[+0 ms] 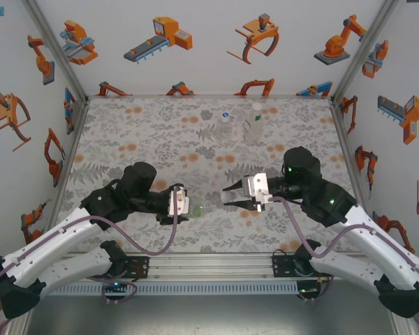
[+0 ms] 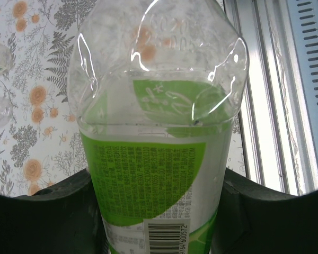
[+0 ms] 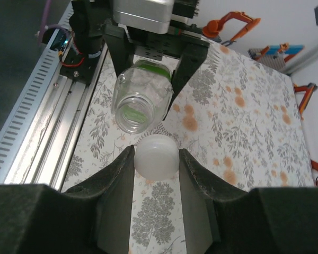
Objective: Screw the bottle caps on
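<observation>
Now the left gripper (image 1: 180,204), clamped tight, holds a thin see-through bottle (image 3: 140,100) with a green label lying on its side above the table's near edge, its open round mouth facing right. The right gripper (image 1: 232,197), almost closed, pinches a smooth, domed white cap (image 3: 156,155) just beside that mouth, seemingly not yet touching. If the cap meets the rim tilted, it could cross-thread, and the thin plastic wall might twist in the black pads. Two more clear bottles (image 1: 253,125) stand upright at the far middle of the flower-printed table (image 1: 140,132).
</observation>
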Motion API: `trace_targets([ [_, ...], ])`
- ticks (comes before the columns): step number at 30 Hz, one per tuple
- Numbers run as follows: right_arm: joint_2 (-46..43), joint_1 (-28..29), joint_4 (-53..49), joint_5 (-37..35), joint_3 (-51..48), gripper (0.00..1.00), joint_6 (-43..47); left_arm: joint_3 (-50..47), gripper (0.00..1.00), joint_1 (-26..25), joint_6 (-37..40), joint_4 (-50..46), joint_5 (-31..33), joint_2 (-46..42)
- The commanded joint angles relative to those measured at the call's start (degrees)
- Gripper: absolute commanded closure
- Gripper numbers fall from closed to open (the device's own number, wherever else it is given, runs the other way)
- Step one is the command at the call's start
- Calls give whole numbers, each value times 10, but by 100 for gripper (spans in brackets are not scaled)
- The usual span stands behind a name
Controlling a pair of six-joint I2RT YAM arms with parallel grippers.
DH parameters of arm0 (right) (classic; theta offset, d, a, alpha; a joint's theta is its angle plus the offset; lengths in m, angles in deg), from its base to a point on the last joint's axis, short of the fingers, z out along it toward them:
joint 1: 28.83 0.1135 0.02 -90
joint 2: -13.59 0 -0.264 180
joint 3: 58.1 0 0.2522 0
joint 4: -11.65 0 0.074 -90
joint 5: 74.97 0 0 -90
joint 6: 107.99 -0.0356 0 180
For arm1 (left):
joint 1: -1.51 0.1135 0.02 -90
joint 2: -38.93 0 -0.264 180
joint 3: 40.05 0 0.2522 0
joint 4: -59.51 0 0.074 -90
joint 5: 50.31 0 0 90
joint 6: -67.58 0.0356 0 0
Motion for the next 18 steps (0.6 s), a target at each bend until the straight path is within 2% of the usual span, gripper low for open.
trace_targets([
  [1, 9, 10, -10, 48, 15, 100, 55, 6, 100, -4, 13, -11, -3, -8],
  [18, 48, 59, 11, -5, 25, 100, 55, 19, 100, -4, -17, -11, 15, -2],
])
